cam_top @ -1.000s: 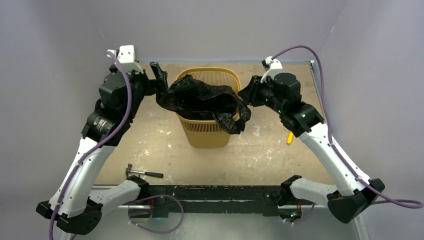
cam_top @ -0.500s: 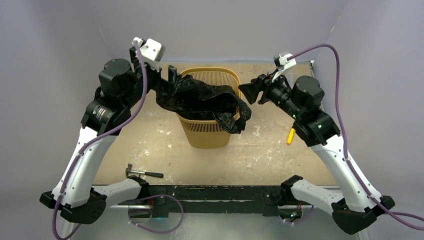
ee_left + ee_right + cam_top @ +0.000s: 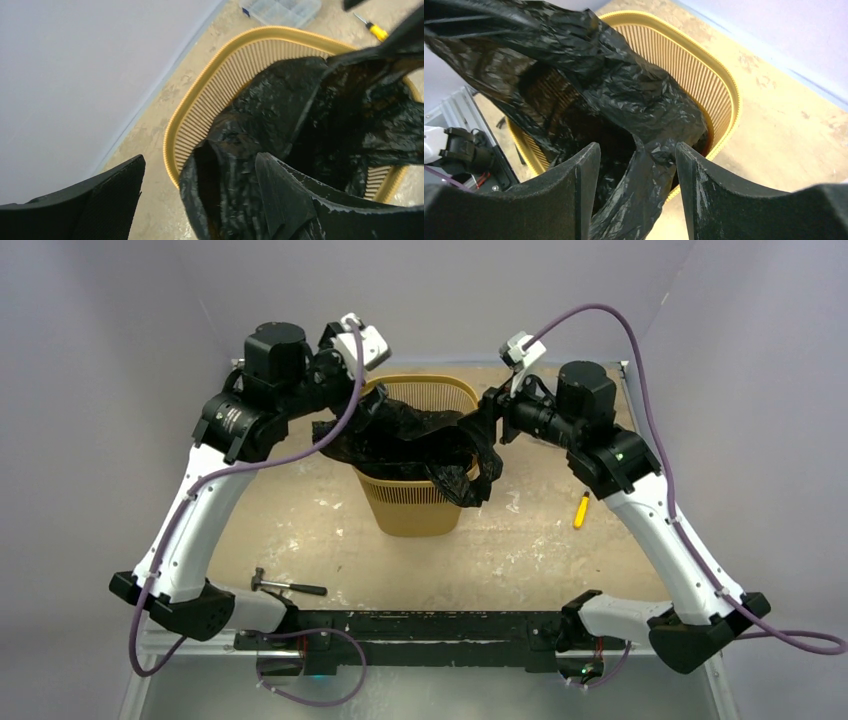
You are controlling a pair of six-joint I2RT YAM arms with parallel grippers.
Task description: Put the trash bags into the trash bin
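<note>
Left gripper (image 3: 200, 161), right gripper (image 3: 638, 148) both splayed — trash bag (image 3: 405, 440) half inside trash bin (image 3: 410, 510)

The trash bag (image 3: 400, 440) hides the trash bin's (image 3: 410, 510) floor and much of its near rim, the clear box (image 3: 280, 10) beyond the bin is cropped (top edge), and the left fingers (image 3: 100, 205) and right fingers (image 3: 734, 200) run off the wrist views.

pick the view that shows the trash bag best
Top external: the black trash bag shows at full spread, draped over the rim of the trash bin, part hanging down its front. Both wrist views show only close-up wrinkled parts.
</note>
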